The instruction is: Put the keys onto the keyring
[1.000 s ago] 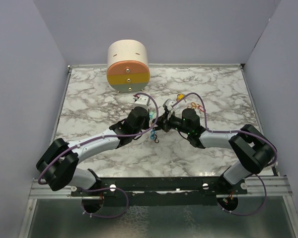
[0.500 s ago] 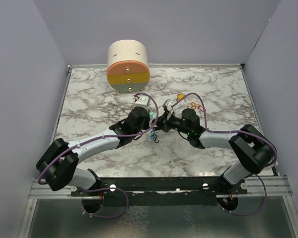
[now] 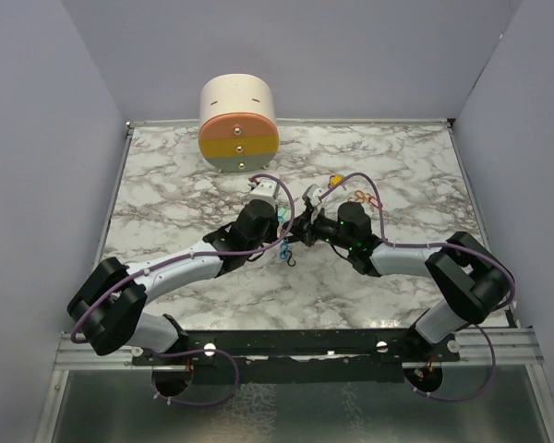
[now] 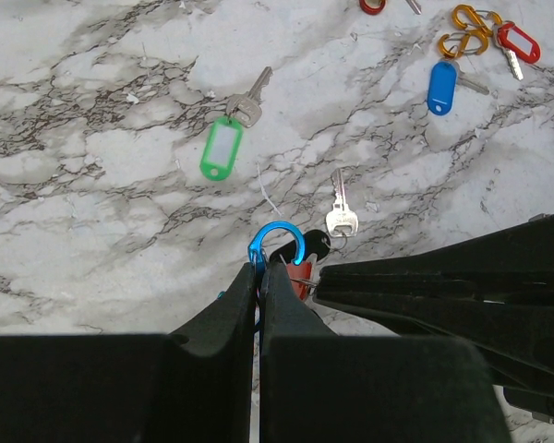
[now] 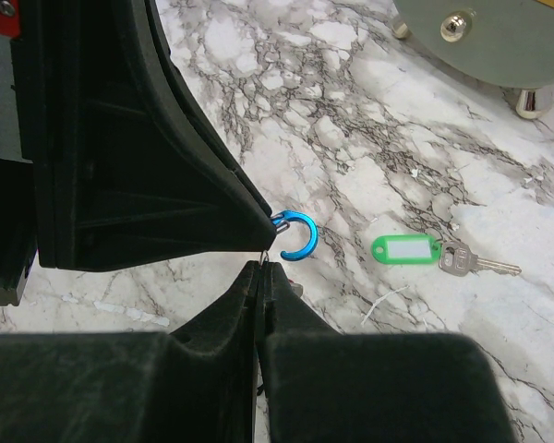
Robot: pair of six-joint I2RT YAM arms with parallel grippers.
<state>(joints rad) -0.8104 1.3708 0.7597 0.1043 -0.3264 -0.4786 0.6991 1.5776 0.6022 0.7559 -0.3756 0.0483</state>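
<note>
**Blue clip**: held over the middle of the surface. The left hand was clamped on its end.

**Right hand**: fingers pressed together just beside the clip. What they pinched was not discernible.

**Green-tagged key**: loose, just far of the clip.

**Blue-tagged key**, **red-tagged key**: farther right, close together.

**Change:** almost none over the last second; both hands stayed tip to tip.

**Judgement:** fine alignment under way, with these tagged keys not yet threaded.

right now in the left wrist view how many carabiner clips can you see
3: a blue carabiner pinched in the left jaws, one orange carabiner and a second orange carabiner beside it at the top right. More may hide under the arms.
</note>
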